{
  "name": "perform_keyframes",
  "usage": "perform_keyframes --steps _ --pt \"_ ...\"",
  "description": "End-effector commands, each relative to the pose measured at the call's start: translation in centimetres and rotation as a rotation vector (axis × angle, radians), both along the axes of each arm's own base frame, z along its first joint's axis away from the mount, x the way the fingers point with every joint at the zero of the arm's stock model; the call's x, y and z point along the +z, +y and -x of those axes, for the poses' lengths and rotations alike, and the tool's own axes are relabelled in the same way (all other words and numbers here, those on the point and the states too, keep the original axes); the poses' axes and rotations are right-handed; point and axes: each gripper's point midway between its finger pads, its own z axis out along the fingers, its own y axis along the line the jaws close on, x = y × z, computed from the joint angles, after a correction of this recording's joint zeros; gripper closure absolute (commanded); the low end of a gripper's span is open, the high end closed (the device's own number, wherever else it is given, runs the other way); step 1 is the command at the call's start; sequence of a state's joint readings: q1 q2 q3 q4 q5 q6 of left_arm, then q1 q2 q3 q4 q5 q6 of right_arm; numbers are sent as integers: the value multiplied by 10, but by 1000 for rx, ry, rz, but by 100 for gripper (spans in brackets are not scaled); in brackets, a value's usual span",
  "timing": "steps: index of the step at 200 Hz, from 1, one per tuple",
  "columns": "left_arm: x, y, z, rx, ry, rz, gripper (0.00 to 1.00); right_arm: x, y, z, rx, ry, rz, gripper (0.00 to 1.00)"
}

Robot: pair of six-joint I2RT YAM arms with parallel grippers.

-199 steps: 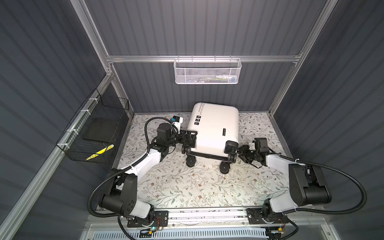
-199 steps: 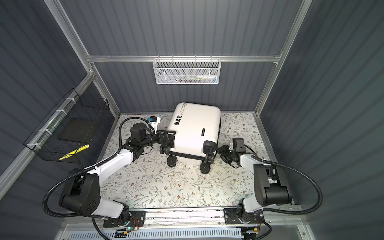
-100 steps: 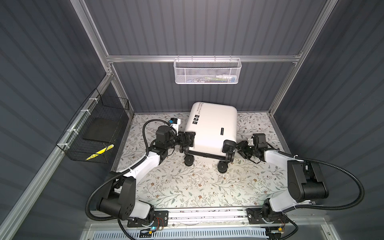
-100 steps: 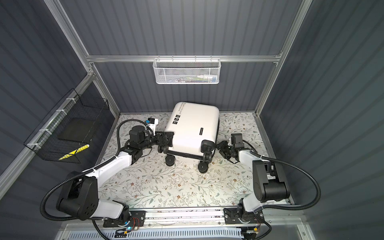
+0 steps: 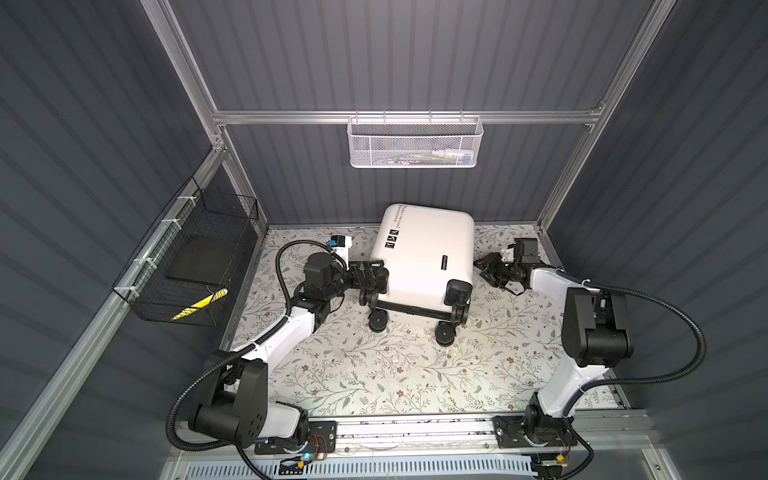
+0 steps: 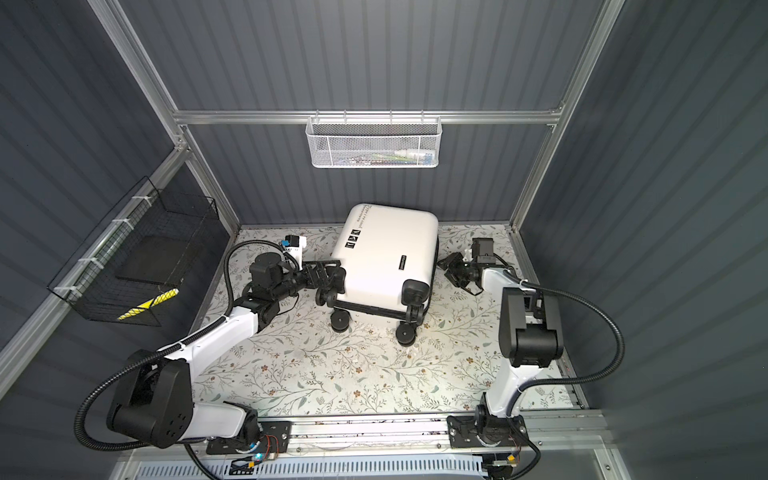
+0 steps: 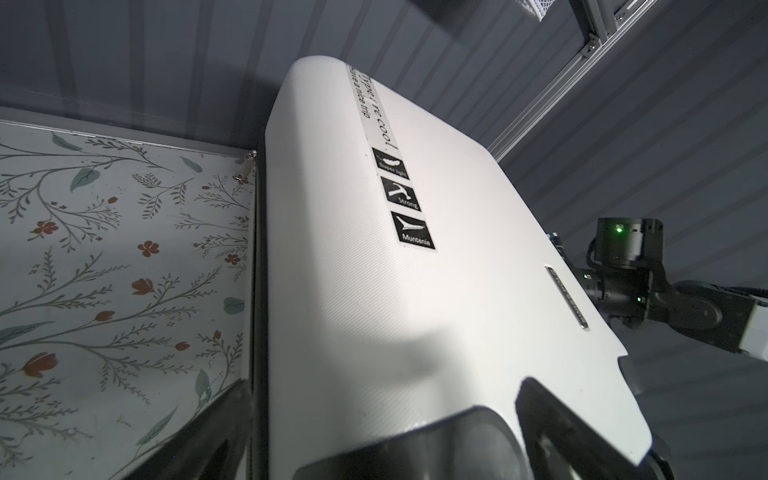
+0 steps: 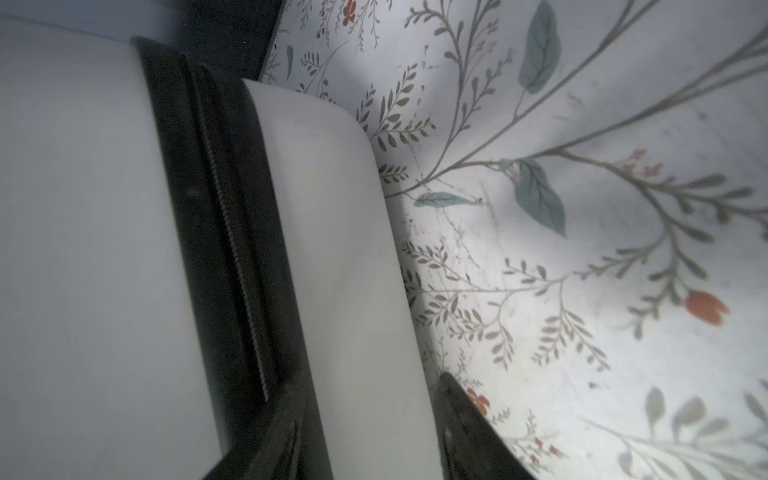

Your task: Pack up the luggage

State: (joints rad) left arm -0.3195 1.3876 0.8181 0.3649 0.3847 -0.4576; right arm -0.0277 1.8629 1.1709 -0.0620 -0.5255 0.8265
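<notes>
Status: the luggage [image 5: 428, 249] lies flat on the floral table [image 5: 374, 374], toward the back wall. It is lid up, with its wheels [image 5: 378, 322] pointing at the rail. The shell is closed. In the right wrist view the zipper [image 8: 232, 232] runs as a shut black band between the two white halves. I see nothing loose on the table. The white mesh basket [image 5: 413, 143] on the back wall has small items in it. The black wire basket [image 5: 187, 266] on the left wall holds a dark flat thing.

My reading: packing proper has not started. Opening the case, loading it and closing it are all left. The contents cannot be checked from here.

Left gripper [image 5: 372, 276]: jaws spread wide, straddling the case's near left corner by the wheel housing. One finger [image 7: 540, 419] sits over the lid. Whether it presses the shell, I cannot tell.

Right gripper [image 5: 486, 270]: jaws partly apart, just beside the case's right side wall at seam height. The lower half of the shell shows between its fingers. I cannot confirm contact.
</notes>
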Motion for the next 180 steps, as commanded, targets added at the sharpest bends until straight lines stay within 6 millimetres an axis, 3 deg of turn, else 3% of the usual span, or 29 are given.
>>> perform_keyframes --steps 1,138,161,180 --pt "7 5 0 15 -27 17 0 -7 4 -10 20 36 -34 48" --pt "-5 16 -6 54 -8 31 0 9 68 -78 141 1 -124 48" --pt "-7 19 -7 63 -2 31 0 21 66 -79 149 -16 -107 45" --pt "-5 20 -4 64 -2 35 0 36 53 -70 141 -30 -77 37"
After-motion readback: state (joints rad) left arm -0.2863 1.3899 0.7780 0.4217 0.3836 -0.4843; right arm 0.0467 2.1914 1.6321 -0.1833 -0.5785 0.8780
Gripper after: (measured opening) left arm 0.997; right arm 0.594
